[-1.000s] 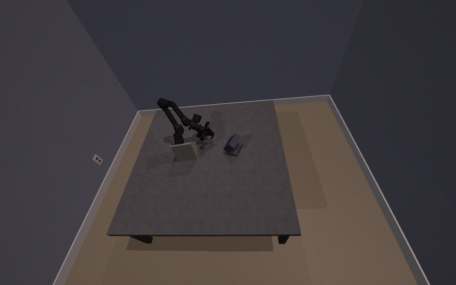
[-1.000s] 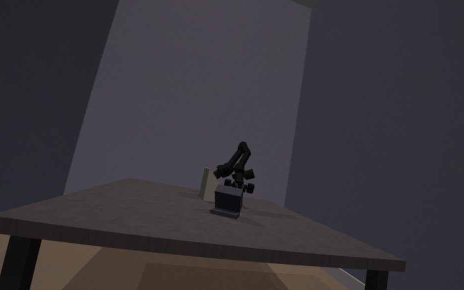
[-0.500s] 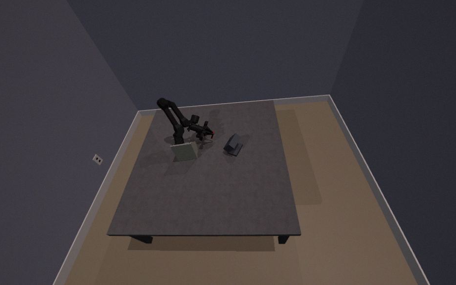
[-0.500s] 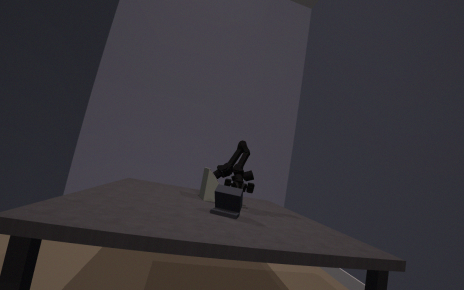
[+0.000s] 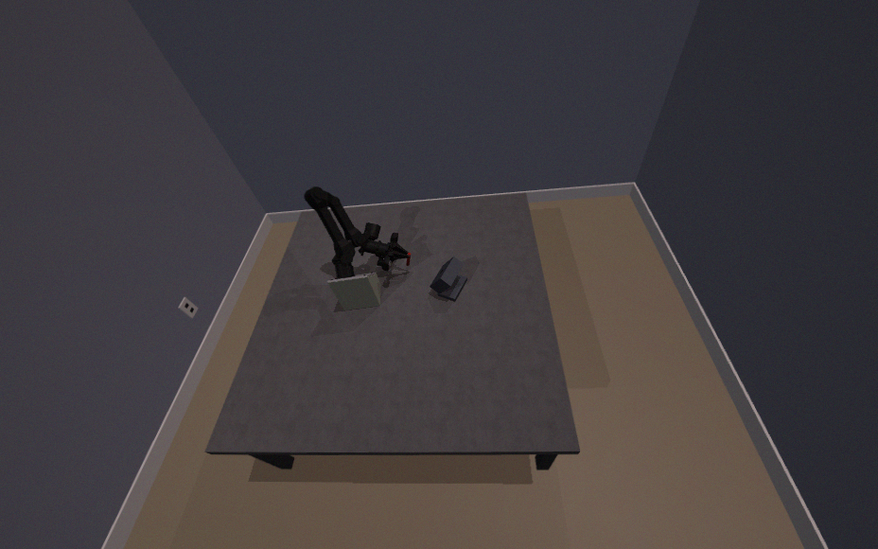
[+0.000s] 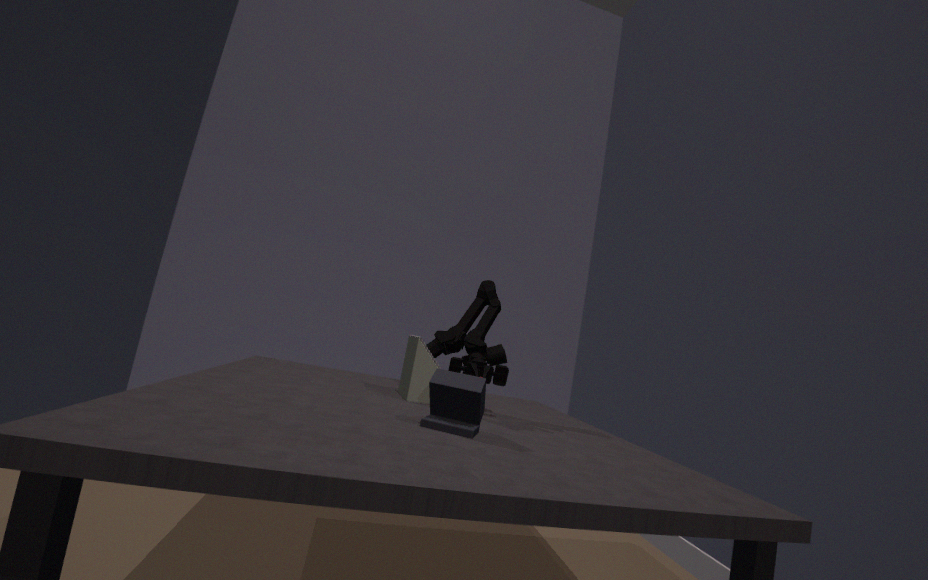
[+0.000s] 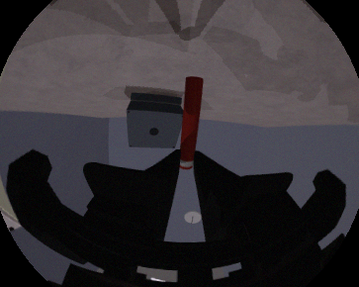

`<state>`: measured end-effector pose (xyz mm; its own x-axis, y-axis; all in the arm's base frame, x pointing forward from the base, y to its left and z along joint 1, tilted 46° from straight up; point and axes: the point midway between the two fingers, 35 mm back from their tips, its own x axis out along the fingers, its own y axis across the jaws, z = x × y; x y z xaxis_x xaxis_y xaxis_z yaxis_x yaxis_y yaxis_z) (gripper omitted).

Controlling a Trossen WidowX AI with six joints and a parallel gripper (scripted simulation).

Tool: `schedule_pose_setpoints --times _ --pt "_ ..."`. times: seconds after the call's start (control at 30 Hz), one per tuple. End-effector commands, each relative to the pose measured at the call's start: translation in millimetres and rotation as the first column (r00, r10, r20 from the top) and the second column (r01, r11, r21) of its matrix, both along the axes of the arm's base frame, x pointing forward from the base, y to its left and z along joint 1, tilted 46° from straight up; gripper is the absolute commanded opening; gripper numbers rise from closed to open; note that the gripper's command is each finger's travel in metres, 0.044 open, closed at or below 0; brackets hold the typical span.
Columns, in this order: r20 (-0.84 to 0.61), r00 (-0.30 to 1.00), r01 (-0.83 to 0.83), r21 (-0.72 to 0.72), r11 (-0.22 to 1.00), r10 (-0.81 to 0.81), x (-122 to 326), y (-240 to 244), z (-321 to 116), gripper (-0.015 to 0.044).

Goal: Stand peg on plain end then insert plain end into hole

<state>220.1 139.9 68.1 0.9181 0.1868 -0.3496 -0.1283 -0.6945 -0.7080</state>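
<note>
My gripper [image 5: 408, 254] [image 7: 187, 154] is shut on the red peg [image 5: 408, 260] [image 7: 192, 114] near its white-banded end. The peg's plain end points away from the fingers. In the top view the peg hangs roughly upright above the table, plain end down. The dark grey sloped panel [image 5: 447, 274] [image 6: 457, 399] [image 7: 139, 130] stands on the table beyond the peg, apart from it. Its face shows one dark hole [image 7: 154, 132], left of the peg in the wrist view. In the exterior view the panel hides most of the fingers and peg.
A pale green wedge-shaped block [image 5: 357, 292] [image 6: 418, 374] carries the arm's base. The table [image 5: 395, 381] [image 6: 237, 425] carries the arm, the panel and this block. Arm shadows fall on the table top in the wrist view.
</note>
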Motion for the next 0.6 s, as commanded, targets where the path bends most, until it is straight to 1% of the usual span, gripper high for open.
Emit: schedule_pose_setpoints --times 0.0,0.33,0.57 --pt "0.019 0.999 0.032 -0.011 0.999 -0.031 -3.0 -3.1 -1.9 0.0049" --pt "0.079 0.993 0.093 -0.019 0.995 -0.092 -8.2 -5.2 0.7 0.0049" --pt "0.062 0.995 0.076 -0.019 0.997 -0.075 -8.4 -5.6 1.3 0.0049"
